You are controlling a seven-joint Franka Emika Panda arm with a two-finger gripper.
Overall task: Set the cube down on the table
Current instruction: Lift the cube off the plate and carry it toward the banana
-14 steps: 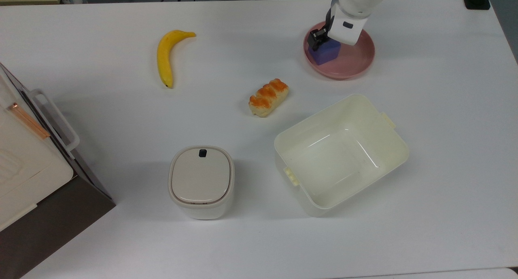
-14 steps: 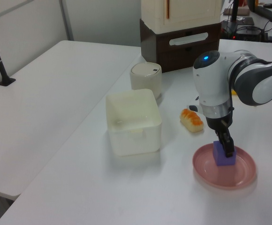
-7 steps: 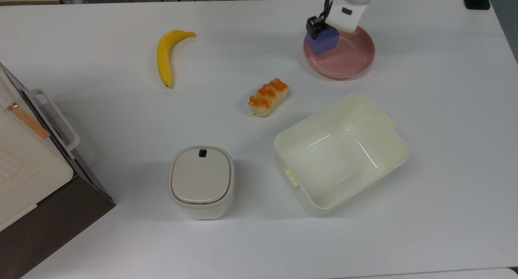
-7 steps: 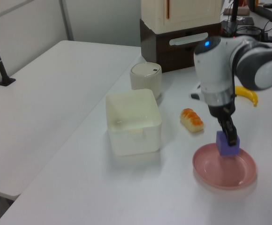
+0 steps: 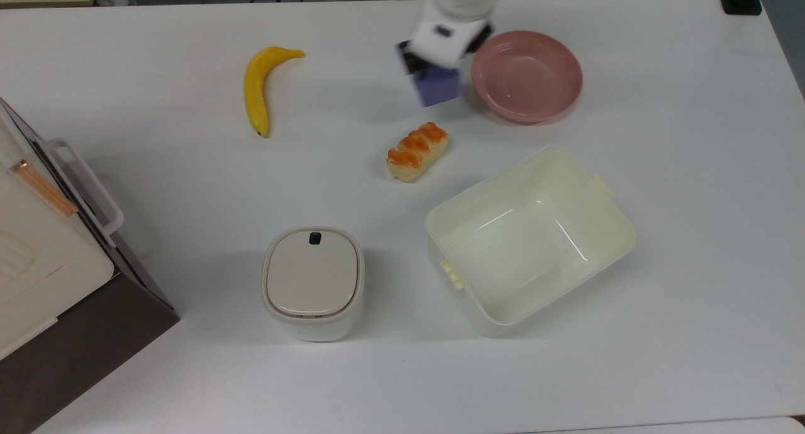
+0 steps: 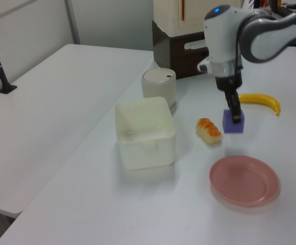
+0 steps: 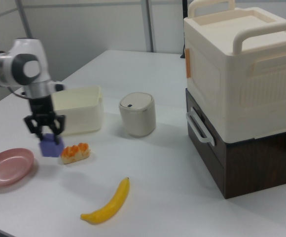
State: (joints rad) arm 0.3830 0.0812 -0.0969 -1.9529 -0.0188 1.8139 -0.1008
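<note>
So the cube (image 5: 436, 87) is a small matte blue-purple block with soft edges, hanging in the air above the white table (image 5: 188, 189), pinched between the fingers of the gripper (image 6: 234, 114). In the top view it sits just left of the pink plate (image 5: 527, 75) and up from the bread roll (image 5: 417, 151). The fingers clamp the block from two sides, only as wide as the block itself. The banana (image 5: 259, 85) lies farther to the top view's left; the cream tub (image 5: 529, 238) and the lidded bin (image 5: 312, 282) are well apart.

White rounded arm (image 6: 224, 35), grey joint, blue light, black claw (image 6: 235, 113).
</note>
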